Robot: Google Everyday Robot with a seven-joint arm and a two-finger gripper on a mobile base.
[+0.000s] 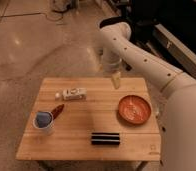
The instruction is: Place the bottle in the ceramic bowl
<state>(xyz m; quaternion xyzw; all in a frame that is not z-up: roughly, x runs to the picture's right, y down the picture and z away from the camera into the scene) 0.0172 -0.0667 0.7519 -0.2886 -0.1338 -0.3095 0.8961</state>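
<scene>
– What is the bench (88, 117) like?
– Pale wood, rectangular, on a glossy speckled floor (31, 45).
– And on it?
– One whitish plastic bottle (72, 93) lying on its side at the far left. One shallow, round orange-red ceramic bowl (134, 109) sits at the right, well apart. Also one white cup (43, 121), one flat black bar (105, 138).
– The gripper (116, 80)?
– At the far edge, jaws spread, empty.

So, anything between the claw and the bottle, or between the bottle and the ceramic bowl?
Nothing visible. The claw hangs over the far edge of the table; only bare wood lies between it and the bottle, and between the bottle and the ceramic bowl.
</scene>
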